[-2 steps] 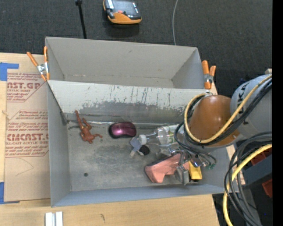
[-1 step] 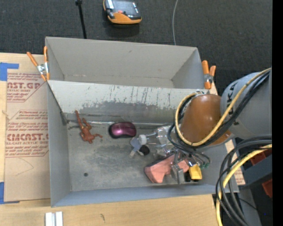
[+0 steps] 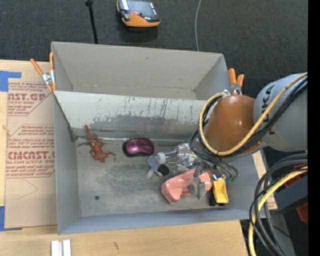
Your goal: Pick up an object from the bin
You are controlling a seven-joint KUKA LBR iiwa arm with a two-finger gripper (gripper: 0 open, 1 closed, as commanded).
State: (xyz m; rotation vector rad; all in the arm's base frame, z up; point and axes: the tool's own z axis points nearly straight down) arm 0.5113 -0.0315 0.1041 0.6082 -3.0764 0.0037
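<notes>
Camera view: tool [image 3: 197,186] at one pink lump [image 3: 174,189]; one purple oval [image 3: 139,147] apart.

We're in a robotics lab here, a test cell by the look of it: a big industrial arm [image 3: 285,117] trailing looped cables [image 3: 285,167], a scuffed grey metal bin [image 3: 137,48] parked on a pale wooden desk [image 3: 150,242], dark carpet floor [image 3: 250,30] behind, an orange-and-black gadget [image 3: 138,12] lying on it.

My arm [image 3: 287,117] grey, black lettering; orange cover [image 3: 230,122], yellow and black cables [image 3: 202,120] round it; dark gripper [image 3: 196,187] below.
</notes>
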